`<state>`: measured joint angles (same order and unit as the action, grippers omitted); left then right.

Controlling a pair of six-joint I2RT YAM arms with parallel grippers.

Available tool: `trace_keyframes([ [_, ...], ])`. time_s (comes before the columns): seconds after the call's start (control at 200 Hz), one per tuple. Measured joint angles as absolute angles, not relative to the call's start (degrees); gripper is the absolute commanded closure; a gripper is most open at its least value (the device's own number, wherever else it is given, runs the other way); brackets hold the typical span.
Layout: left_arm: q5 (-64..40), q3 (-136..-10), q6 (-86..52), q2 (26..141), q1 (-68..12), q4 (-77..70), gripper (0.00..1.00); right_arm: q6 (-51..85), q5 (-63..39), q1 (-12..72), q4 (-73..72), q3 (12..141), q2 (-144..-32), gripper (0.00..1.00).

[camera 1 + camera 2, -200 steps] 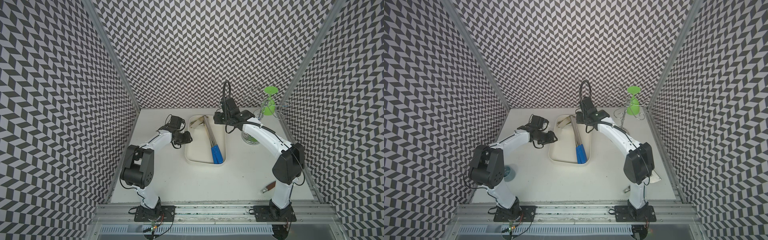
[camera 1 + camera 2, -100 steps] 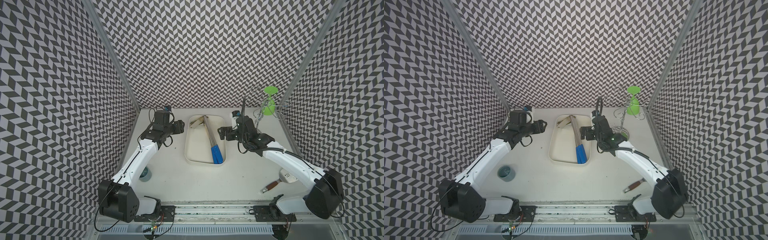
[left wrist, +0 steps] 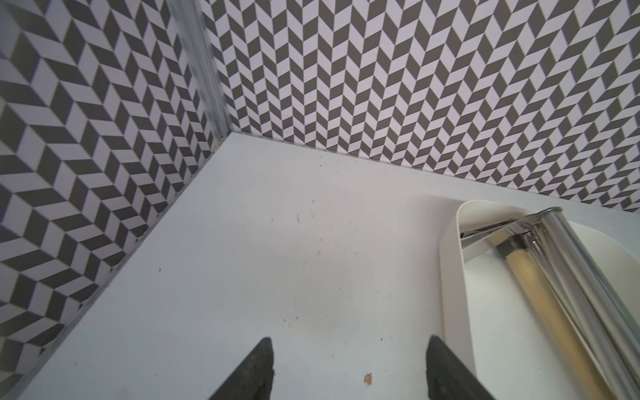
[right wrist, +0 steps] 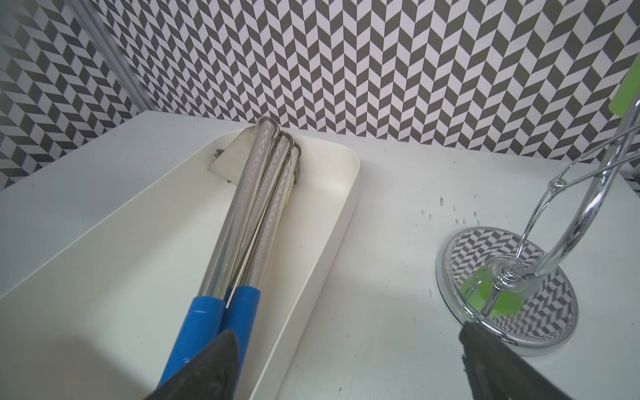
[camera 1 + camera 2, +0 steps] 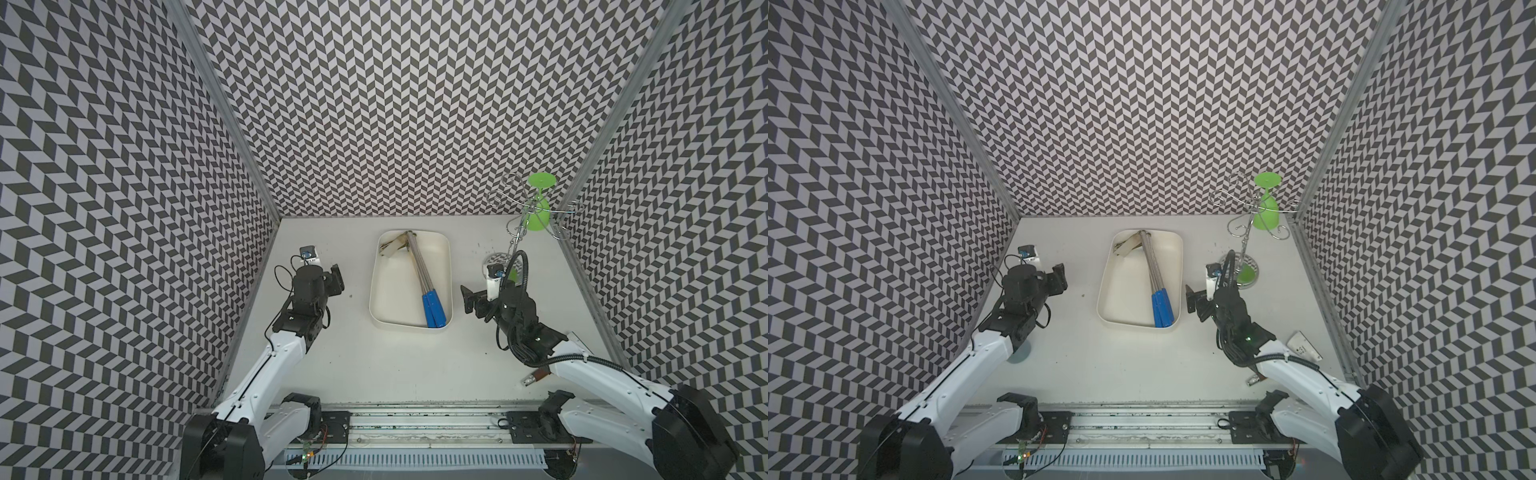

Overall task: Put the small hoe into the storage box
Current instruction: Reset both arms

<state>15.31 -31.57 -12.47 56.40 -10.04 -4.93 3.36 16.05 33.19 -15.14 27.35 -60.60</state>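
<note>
Both arms hang empty with jaws apart, left gripper [image 3: 349, 341] and right gripper [image 4: 346, 329] flanking the storage box [image 5: 392, 295] mid-tabletop toward the back edge, small hoes [image 5: 419, 270] lying inside, so placing looks done; next, park both arms clear.

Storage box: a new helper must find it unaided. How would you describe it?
On the white table, look centrally, toward the back wall. The storage box is the shallow cream tub with rounded corners, holding blue-handled hoes; the chrome stand nearby is wiry and carries a green cup.
</note>
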Motion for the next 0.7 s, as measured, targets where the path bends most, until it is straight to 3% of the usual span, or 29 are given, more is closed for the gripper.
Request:
trace_keyframes([
  [0.2, 19.4, -16.4, -11.4, 52.9, -6.9, -24.8, 0.19, 0.0, 21.0, 32.6, -27.4, 20.8, -61.4, 0.01],
  [0.696, 16.9, -8.5, -16.2, 70.9, 2.9, -55.0, 0.22, -1.2, 19.0, 11.3, -47.7, 15.4, -71.6, 0.01],
])
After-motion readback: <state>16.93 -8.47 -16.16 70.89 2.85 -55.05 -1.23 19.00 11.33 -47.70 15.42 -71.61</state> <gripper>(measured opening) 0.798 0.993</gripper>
